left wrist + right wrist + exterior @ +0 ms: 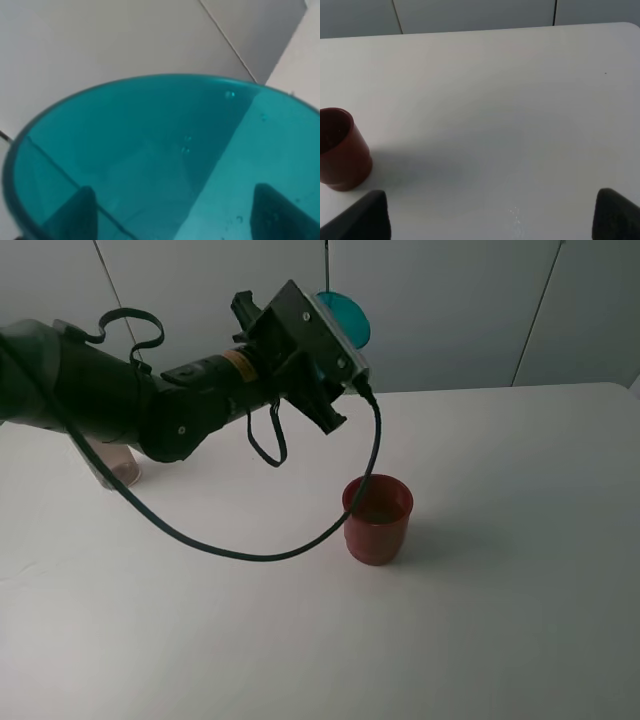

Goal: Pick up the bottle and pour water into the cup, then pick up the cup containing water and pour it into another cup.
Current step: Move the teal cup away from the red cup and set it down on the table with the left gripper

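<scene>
Exterior high: dark red cup [378, 519] upright on the white counter [520, 570], mid-frame. Above it, my left end effector [335, 340] holds the teal cup [350, 318] aloft, tipped over. Bottle base [122, 464] shows behind my arm, far left.

Left wrist: teal cup [165, 160] fills the frame, both fingers [75, 212] closed against it.

Right wrist: my right end effector [490, 215] spread wide, holding nothing; red cup [340, 150] off to one side.

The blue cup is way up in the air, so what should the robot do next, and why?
Probably lower the teal cup back to the table. It looks empty in the left end effector, held high behind the upright red cup, so the pour looks done.
</scene>
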Controlling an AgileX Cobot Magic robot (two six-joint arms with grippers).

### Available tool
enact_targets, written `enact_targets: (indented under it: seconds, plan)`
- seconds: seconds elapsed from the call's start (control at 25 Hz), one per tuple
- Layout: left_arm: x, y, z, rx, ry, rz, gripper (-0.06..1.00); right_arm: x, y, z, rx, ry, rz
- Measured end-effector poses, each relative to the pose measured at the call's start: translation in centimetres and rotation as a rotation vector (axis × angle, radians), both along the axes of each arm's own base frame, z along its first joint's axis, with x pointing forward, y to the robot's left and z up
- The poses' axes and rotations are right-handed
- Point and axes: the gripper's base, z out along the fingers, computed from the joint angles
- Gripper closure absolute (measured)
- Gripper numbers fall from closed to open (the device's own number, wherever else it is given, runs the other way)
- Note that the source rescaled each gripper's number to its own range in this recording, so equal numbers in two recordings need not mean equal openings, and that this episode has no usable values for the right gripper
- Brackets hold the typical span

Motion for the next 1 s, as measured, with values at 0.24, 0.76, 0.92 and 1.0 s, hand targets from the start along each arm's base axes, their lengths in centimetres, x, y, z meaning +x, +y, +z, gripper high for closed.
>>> enact_targets:
  seconds: [0.24, 0.76, 0.92, 1.0]
  plan:
    - [2.1, 2.9, 0.1, -0.234, 0.147, 0.129, 0.89, 0.0, 0.0, 0.0, 0.0, 0.0, 0.0]
    - [6.3, 6.6, -8.1, -0.411, 0.199, 0.28, 0.89, 0.0, 0.0, 0.0, 0.0, 0.0, 0.0]
    - [7.9, 6.6, -10.3, -0.404, 0.211, 0.291, 0.89, 0.0, 0.0, 0.0, 0.0, 0.0, 0.0]
    - [8.6, 6.4, -10.8, -0.407, 0.204, 0.288, 0.89, 0.0, 0.0, 0.0, 0.0, 0.0, 0.0]
